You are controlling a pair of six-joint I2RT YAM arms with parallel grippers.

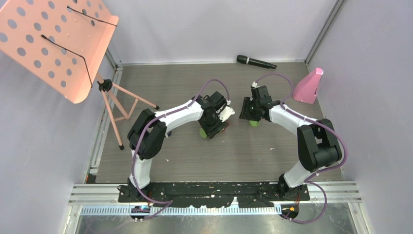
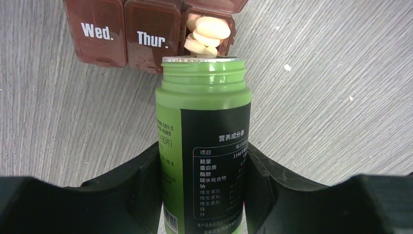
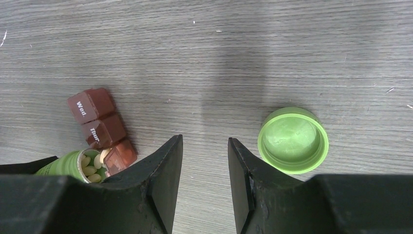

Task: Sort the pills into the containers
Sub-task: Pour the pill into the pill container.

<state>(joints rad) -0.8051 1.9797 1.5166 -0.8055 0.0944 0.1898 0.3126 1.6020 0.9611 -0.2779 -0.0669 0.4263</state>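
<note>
Uncapped green bottle (image 2: 204, 146) tilted, mouth at the brown pill case (image 2: 122, 34), whose open compartment beside Thur holds pale pills (image 2: 207, 34); left gripper (image 2: 202, 163) clamps the bottle, right gripper (image 3: 204, 146) gapes empty

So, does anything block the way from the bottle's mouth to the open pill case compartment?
Nothing visible does. The left claw holds the green bottle with its mouth right at the open compartment beside Thur., pills already inside. The green cap lies apart on the table.
</note>
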